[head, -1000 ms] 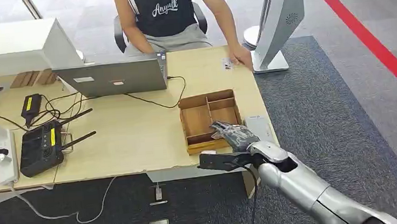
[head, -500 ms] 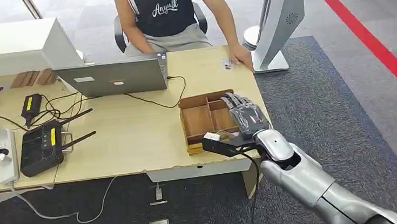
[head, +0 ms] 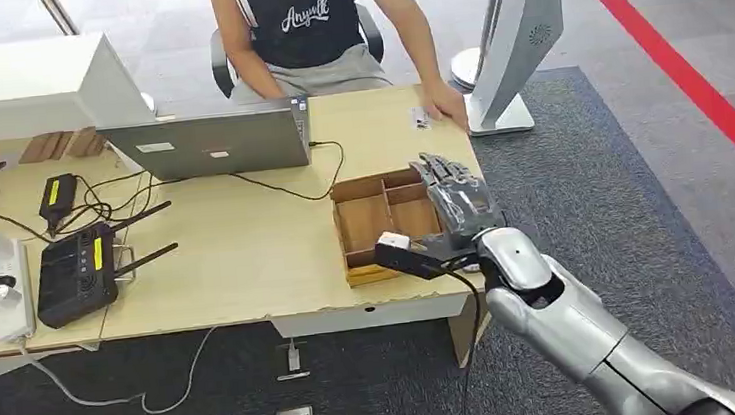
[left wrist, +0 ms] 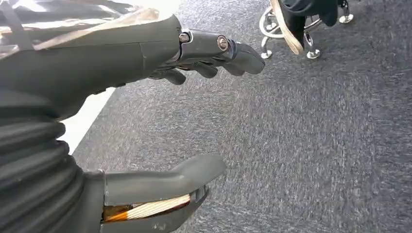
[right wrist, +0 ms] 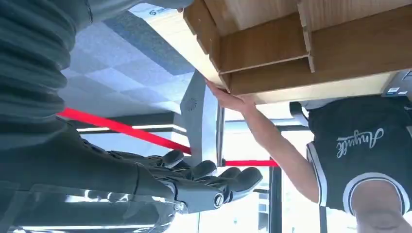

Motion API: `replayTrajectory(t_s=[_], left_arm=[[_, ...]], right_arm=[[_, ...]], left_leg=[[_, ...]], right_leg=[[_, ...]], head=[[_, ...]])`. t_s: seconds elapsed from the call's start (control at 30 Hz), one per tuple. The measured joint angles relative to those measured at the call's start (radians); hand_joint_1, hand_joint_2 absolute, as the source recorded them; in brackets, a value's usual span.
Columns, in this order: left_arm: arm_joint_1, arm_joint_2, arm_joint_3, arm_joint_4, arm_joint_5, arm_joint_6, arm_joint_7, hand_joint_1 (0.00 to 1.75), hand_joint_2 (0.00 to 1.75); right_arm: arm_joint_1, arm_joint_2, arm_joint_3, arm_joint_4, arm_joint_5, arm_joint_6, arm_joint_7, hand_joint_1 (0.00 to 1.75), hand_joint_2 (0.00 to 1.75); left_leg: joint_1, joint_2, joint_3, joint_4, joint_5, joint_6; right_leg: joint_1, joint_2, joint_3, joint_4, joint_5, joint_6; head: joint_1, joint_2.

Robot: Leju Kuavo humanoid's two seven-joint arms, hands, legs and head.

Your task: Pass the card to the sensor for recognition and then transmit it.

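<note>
The right hand [head: 454,205] hovers over the right edge of the wooden tray [head: 370,229], fingers stretched forward and apart, with nothing between them; in the right wrist view the same hand [right wrist: 194,182] shows straight fingers and an empty palm. The left hand [left wrist: 160,116] hangs low over grey carpet [left wrist: 316,136], thumb and fingers spread, also holding nothing.

The wooden tray sits near the front right corner of the surface [head: 247,248], split into several compartments; whether any of them holds a card cannot be told from these views. The card [head: 421,117] most plainly visible is a small pale rectangle lying flat near the far right edge of the surface, just beside the person's hand [head: 447,108], and well apart from the robot's hand. Beyond it stands a tall white sensor stand [head: 515,44] on the floor at the corner of the surface. A laptop [head: 207,141] and a black router [head: 78,273] with cables lie farther left.

A card like this is likely thin, light, stiff and smooth, so lying flat it offers little to grip. A sensible hold would be a pinch across its short edges, perhaps after sliding it to overhang the edge of the surface, with light pressure so it does not slip out or bend.
</note>
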Motion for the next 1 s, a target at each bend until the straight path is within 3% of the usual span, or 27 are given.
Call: replayTrajectory(t_s=[0.2,0.4,0.5,0.57,0.63,1.0], left_arm=[[0.000,-0.004,0.000,-0.007,0.011,0.000,0.000,0.00,1.75],[0.001,-0.010,-0.002,-0.016,0.036,0.000,0.003,0.00,1.75],[0.001,-0.011,-0.006,-0.016,0.037,0.000,0.002,0.00,1.75],[0.001,-0.012,-0.011,-0.017,0.032,0.000,0.001,0.00,1.75],[0.001,-0.013,-0.016,-0.017,0.031,0.000,0.000,0.00,1.75],[0.000,-0.012,-0.033,-0.017,0.031,0.000,-0.013,0.00,1.75]], right_arm=[[-0.001,0.003,-0.005,-0.006,0.039,-0.013,-0.009,0.00,1.75],[-0.007,0.003,-0.016,-0.045,0.075,0.026,0.003,0.00,1.75],[-0.009,0.003,-0.023,-0.059,0.070,0.063,0.002,0.00,1.75],[-0.006,0.003,-0.021,-0.061,0.044,0.138,-0.011,0.00,1.75],[0.009,0.006,-0.016,-0.060,0.035,0.164,-0.020,0.00,1.75],[0.019,0.022,0.004,-0.020,0.025,0.161,-0.037,0.00,1.75]], left_leg=[[0.000,0.000,0.000,0.000,0.000,0.000],[0.000,0.000,0.000,0.000,0.000,0.000],[0.000,0.000,0.000,0.000,0.000,0.000],[0.000,0.000,0.000,0.000,0.000,0.000],[0.000,0.000,-0.001,0.000,0.000,0.000],[0.000,0.000,0.000,0.000,0.000,0.000]], right_leg=[[0.000,0.000,0.000,0.000,0.000,0.000],[0.000,0.000,0.000,0.000,0.000,0.000],[0.000,0.000,0.000,0.000,0.000,0.000],[0.000,0.000,0.000,0.000,0.000,0.000],[0.000,0.000,0.000,0.000,0.000,0.000],[0.000,0.000,0.000,0.000,0.000,0.000]], head=[[0.000,0.000],[0.000,0.000],[0.000,0.000],[0.000,0.000],[0.000,0.000],[0.000,0.000]])
